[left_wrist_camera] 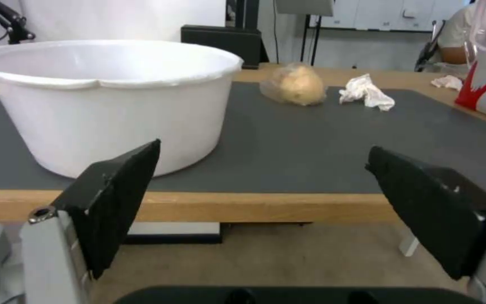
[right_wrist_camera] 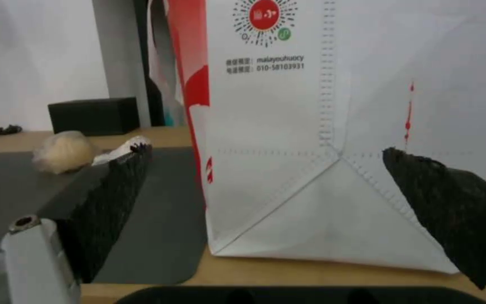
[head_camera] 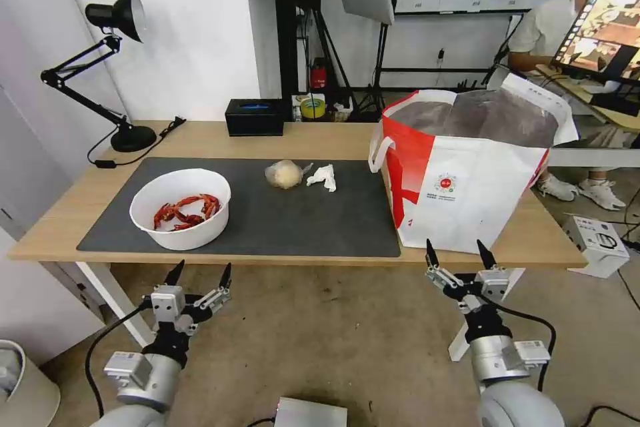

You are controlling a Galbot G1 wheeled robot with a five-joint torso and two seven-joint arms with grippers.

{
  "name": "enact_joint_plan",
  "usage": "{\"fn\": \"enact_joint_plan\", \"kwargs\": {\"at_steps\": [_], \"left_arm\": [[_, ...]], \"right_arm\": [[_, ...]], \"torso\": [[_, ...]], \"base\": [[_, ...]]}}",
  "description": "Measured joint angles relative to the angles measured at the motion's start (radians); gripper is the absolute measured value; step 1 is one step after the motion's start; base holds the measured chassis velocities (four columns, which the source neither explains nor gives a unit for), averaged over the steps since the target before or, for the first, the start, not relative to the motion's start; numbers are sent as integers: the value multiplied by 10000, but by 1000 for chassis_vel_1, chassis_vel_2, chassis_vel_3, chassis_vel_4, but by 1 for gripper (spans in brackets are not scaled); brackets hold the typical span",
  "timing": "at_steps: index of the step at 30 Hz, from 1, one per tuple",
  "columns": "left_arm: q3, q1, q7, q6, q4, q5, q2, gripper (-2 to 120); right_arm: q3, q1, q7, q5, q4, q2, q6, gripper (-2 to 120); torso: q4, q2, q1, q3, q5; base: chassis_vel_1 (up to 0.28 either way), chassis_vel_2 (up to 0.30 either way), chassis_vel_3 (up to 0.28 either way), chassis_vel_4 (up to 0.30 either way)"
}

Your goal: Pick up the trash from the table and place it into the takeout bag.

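Nothing bagged yet, judging by the layout. On the light wooden table [head_camera: 200, 140]: white round bowl of red crayfish shells [head_camera: 180, 208] near the front left edge, pale plastic-wrapped lump [head_camera: 285, 174] and crumpled white tissue [head_camera: 323, 177] mid-table, boxy white-and-red takeout bag [head_camera: 467, 173] at the right end. Left gripper [head_camera: 200, 275] and right gripper [head_camera: 457, 254] below the front edge, fingers spread, empty.

One table [head_camera: 200, 140] carries one dark grey mat [head_camera: 300, 220]. On the mat sit three pieces of trash: one white bowl of crayfish shells [head_camera: 180, 208] at about 9 o'clock, one plastic-wrapped pale lump [head_camera: 285, 174] and one crumpled white tissue [head_camera: 323, 177] side by side near 12 o'clock. One takeout bag [head_camera: 467, 173] stands at 3 o'clock. At the table's far edge are one black tissue box [head_camera: 255, 117] and one black desk lamp [head_camera: 113, 67]. Two grippers, left [head_camera: 200, 277] and right [head_camera: 459, 255], each have two spread fingers.
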Motion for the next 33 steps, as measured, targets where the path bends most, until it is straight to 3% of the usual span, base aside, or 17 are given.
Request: {"fn": "enact_joint_plan", "kwargs": {"at_steps": [20,33], "left_arm": [[-60,-79,-16,-37,51,-2,60,100],[-247,-12,-121,-57,52,-27,-72,100]], "right_arm": [[-60,-132,-77,35,177,105,-3,100],[-699,831,-790,968,57,-612,94,100]], "torso": [[-1,-1,0,0,1],[0,-1,1,1,1]], "base": [[0,0,0,0],[0,0,0,0]]}}
